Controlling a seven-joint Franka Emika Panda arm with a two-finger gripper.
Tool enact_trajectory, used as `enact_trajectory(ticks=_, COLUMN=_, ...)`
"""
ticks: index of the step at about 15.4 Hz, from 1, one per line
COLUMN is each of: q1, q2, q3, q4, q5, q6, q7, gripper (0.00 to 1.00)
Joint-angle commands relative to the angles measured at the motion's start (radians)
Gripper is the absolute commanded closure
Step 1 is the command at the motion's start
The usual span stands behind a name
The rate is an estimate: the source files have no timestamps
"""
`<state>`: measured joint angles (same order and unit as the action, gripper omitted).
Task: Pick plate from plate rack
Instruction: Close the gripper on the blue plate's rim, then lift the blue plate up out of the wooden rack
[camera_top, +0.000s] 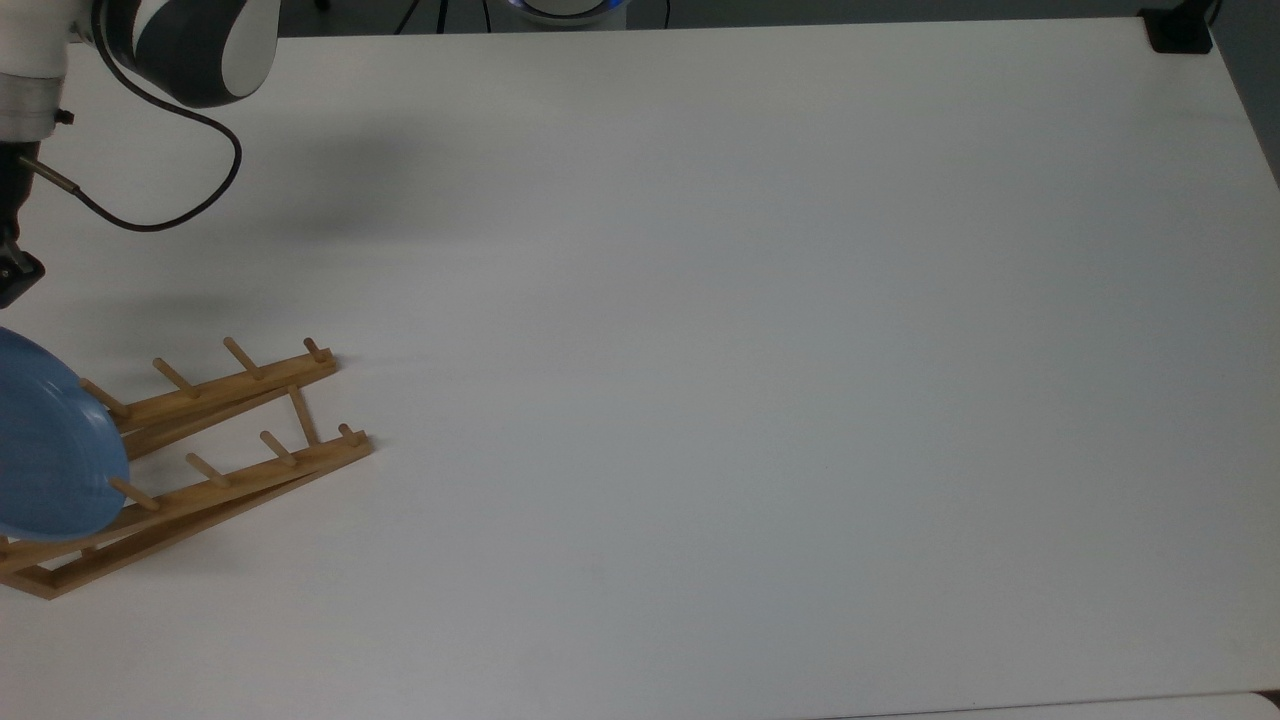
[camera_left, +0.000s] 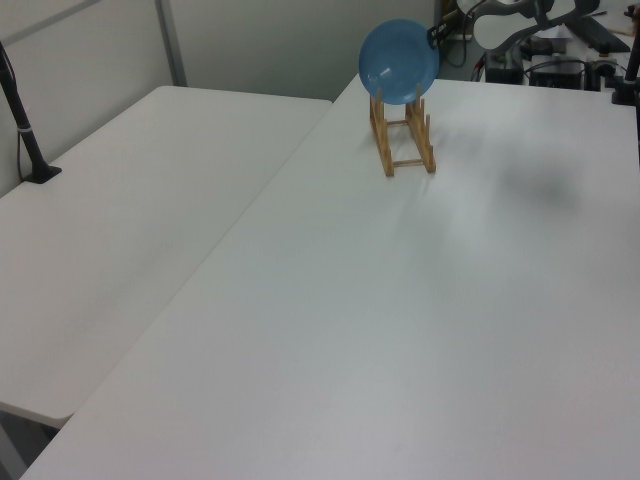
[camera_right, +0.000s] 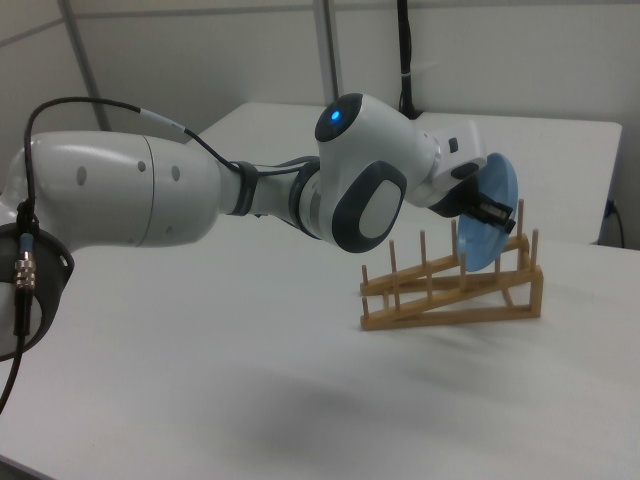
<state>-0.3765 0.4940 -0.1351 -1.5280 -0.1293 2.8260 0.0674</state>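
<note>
The light-blue plate (camera_right: 492, 222) stands on edge at the high end of the wooden plate rack (camera_right: 440, 300), its lower edge still between the pegs. My gripper (camera_right: 487, 211) is shut on the plate's upper rim, reaching in from the right view's left. In the left view the plate (camera_left: 398, 62) sits above the rack (camera_left: 402, 140), with the gripper (camera_left: 437, 35) at its upper right edge. In the top view the plate (camera_top: 45, 450) is at the left border, over the rack's (camera_top: 240, 470) left end.
The rack stands on a wide white table (camera_top: 750, 350). A second white table (camera_left: 130, 220) adjoins it on the left view's left. A black clamp (camera_top: 1178, 30) sits at the top view's far right corner. My arm's cable (camera_top: 180, 210) loops over the table.
</note>
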Motion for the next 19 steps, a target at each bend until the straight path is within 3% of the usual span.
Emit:
enact_trajectory(ticks=1, q1=-0.005, q2=-0.011, q3=-0.004, q4=-0.006, q5=-0.013, q6=0.027, q7=0.014, gripper=1.0)
enact_trajectory(ticks=9, q1=-0.001, q2=-0.093, q3=0.011, q4=-0.007, q5=0.039, q6=-0.014, q7=0.103, gripper=1.0)
enact_trajectory(ticks=13, q1=0.005, q2=-0.158, q3=0.044, q4=-0.009, q5=0.071, q6=-0.178, q7=0.141, gripper=1.0)
enact_trajectory(ticks=19, q1=0.008, q2=-0.268, q3=0.121, q4=-0.018, q5=0.197, q6=-0.53, q7=0.141, gripper=1.0)
